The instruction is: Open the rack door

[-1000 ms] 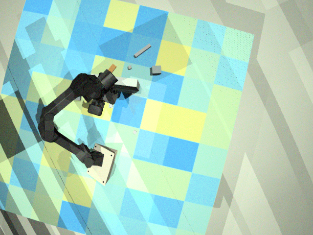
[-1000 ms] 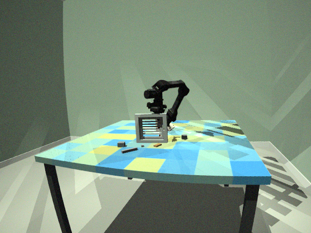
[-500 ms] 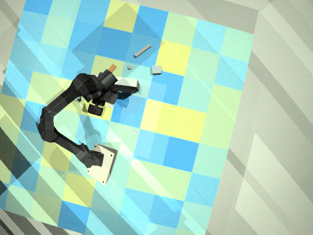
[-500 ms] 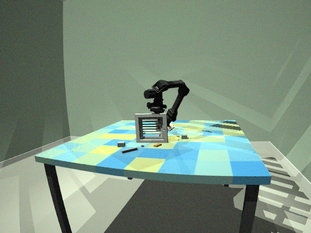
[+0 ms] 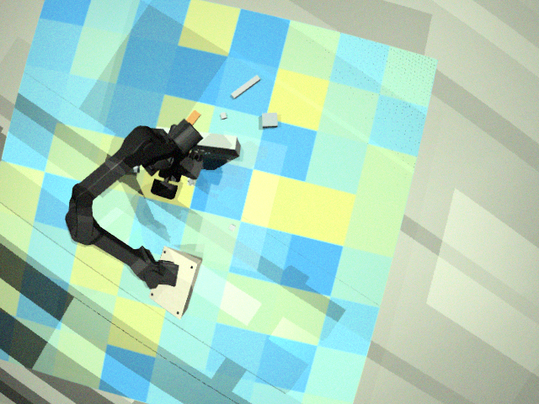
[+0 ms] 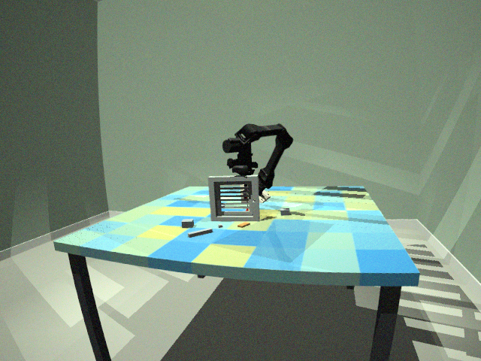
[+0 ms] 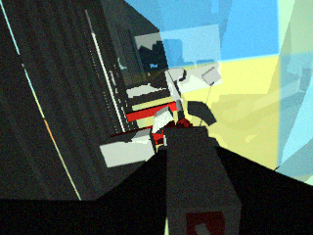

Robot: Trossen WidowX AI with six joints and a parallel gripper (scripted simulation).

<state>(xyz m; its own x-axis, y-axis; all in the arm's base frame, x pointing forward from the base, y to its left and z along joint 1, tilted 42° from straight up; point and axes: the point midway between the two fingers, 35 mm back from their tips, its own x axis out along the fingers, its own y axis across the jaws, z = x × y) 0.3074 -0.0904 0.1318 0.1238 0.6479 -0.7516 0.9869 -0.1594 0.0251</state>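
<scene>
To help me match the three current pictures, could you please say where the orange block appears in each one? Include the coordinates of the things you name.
Top: the orange block [image 5: 193, 117] is left of centre, in the upper half, just beyond the arm's wrist.
Exterior: the orange block [image 6: 243, 225] is near the centre, below the rack frame's bottom edge.
Wrist: I can't make it out.
Shared landmark: the rack frame [image 5: 220, 139] [image 6: 234, 218].

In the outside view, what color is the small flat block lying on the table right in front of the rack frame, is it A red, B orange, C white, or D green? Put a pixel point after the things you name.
B: the flat block [image 5: 194, 117] [image 6: 243, 224] in front of the frame [image 6: 212, 200] is plainly orange.
</scene>
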